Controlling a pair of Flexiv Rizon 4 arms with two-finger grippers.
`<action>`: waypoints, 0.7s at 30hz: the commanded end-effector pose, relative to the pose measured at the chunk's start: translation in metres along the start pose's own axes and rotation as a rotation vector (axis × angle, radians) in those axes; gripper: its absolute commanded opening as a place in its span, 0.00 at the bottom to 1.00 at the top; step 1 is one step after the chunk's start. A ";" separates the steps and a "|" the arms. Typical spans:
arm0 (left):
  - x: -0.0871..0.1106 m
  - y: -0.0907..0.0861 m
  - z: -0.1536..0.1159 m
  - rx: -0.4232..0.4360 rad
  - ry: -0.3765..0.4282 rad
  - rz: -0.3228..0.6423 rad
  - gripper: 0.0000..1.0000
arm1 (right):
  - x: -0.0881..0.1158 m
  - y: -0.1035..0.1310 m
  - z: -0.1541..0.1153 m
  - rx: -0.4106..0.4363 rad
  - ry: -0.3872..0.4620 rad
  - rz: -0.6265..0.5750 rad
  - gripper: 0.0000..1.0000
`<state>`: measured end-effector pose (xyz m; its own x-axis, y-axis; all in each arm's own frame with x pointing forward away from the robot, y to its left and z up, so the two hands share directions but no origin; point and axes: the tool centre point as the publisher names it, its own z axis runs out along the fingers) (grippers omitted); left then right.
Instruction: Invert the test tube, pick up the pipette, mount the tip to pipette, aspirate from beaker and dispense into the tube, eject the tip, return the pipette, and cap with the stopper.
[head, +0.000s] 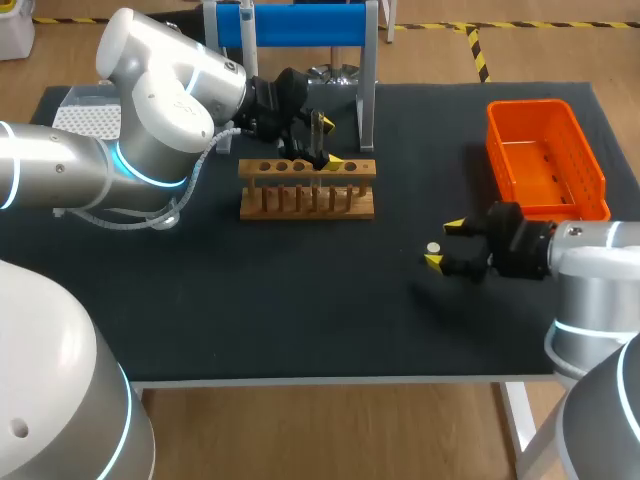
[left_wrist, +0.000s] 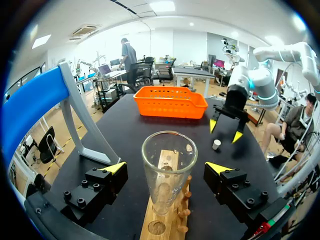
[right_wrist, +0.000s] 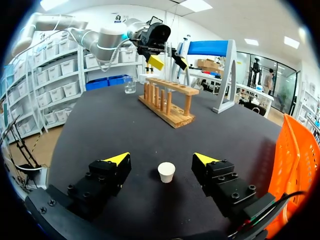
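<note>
A clear glass test tube (left_wrist: 167, 170) stands upright, mouth up, in the wooden rack (head: 307, 188). My left gripper (head: 312, 143) hangs over the rack. Its yellow-tipped fingers (left_wrist: 116, 168) are wide open on either side of the tube and do not touch it. A small white stopper (right_wrist: 166, 171) sits on the black mat right of the rack. My right gripper (head: 445, 244) is low over the stopper (head: 433, 247), which lies between its open fingers (right_wrist: 118, 159) with a gap on both sides. A small beaker (right_wrist: 130, 87) stands left of the rack (right_wrist: 168, 102).
An orange basket (head: 545, 160) sits at the back right. The blue pipette stand (head: 300, 25) rises behind the rack, and a white tip box (head: 85, 118) lies at the back left under my left arm.
</note>
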<state>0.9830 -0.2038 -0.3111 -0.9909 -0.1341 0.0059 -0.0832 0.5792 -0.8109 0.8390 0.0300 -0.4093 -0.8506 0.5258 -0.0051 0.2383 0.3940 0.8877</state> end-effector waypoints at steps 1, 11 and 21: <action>-0.001 0.000 0.000 -0.001 0.004 -0.001 1.00 | -0.001 -0.002 0.007 -0.003 -0.012 0.003 0.81; -0.001 0.000 0.000 -0.001 0.004 -0.001 1.00 | -0.002 -0.006 0.012 -0.003 -0.013 0.013 0.71; -0.001 0.000 0.000 -0.001 0.004 -0.001 1.00 | -0.004 -0.010 0.016 0.007 -0.021 0.018 0.59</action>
<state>0.9829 -0.2038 -0.3111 -0.9909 -0.1342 0.0059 -0.0833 0.5791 -0.8110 0.8468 0.0330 -0.4228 -0.8400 0.5426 0.0060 0.2582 0.3900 0.8839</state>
